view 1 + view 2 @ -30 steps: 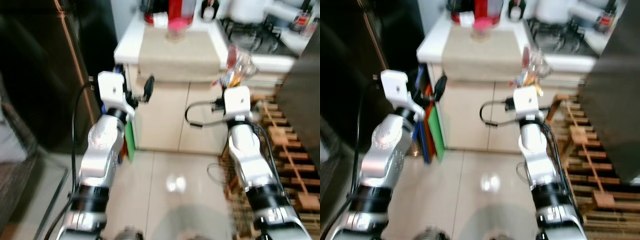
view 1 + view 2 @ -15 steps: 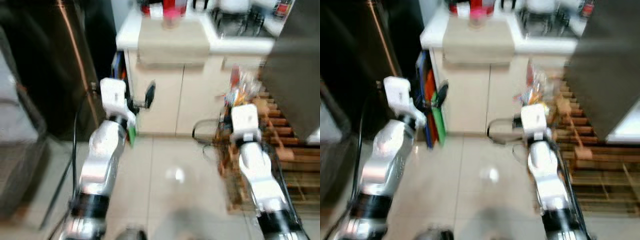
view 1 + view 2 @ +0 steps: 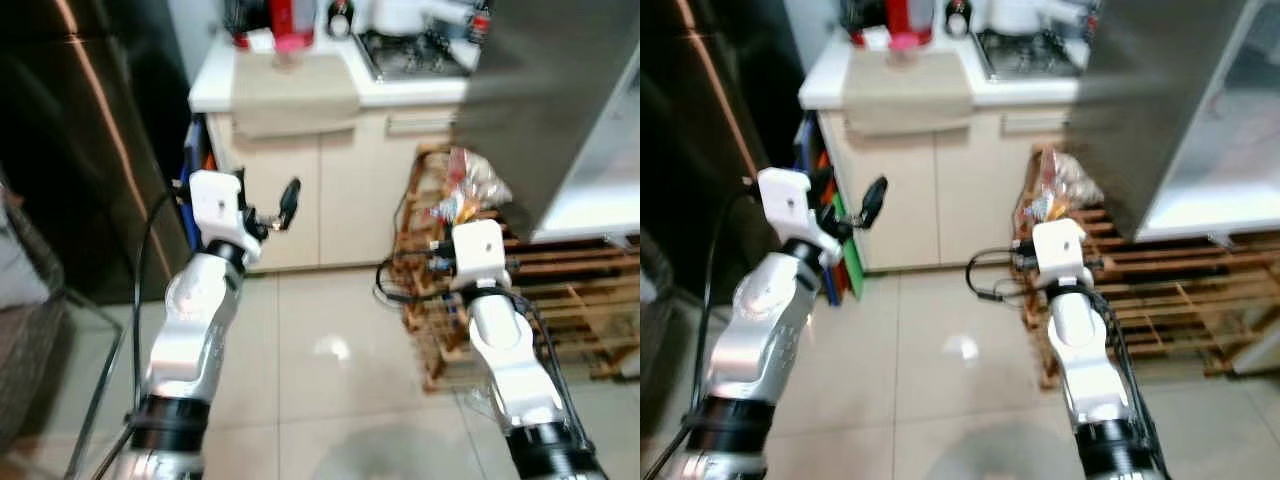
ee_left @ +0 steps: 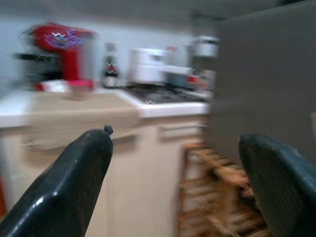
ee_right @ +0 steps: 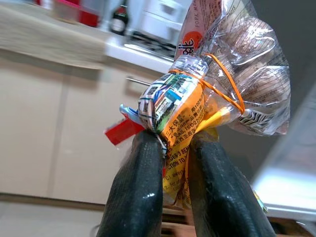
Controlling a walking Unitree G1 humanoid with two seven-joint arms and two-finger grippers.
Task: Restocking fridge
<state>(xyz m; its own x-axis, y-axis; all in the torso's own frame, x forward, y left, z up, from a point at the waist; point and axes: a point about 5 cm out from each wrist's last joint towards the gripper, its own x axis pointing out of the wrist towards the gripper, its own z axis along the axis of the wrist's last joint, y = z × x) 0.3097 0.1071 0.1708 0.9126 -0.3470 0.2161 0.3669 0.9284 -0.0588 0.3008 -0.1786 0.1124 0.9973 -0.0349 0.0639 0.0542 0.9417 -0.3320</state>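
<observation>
My right gripper [image 5: 173,148] is shut on the twisted neck of a clear plastic food bag [image 5: 222,69] with printed labels and an orange band. In the eye views the bag [image 3: 468,186] stands up from that gripper [image 3: 463,218], in front of a wooden rack. My left gripper [image 4: 175,140] is open and with nothing in it; one of its black fingers [image 3: 289,193] points at the cabinet. A tall grey fridge door [image 3: 530,90] with a white inside [image 3: 600,170] stands at the right.
A cream cabinet [image 3: 300,190] ahead carries a beige cloth, a red coffee machine [image 3: 282,12] and a stove [image 3: 405,55]. Wooden slatted racks [image 3: 560,290] lie on the floor at the right. A dark tall unit [image 3: 70,140] is at the left, with coloured boards beside it. The pale tiled floor [image 3: 320,380] is open.
The whole picture has shifted: the counter has slid left and farther off, and the grey door has come in at the right. Both arms have come down a little, and the bag stays gripped.
</observation>
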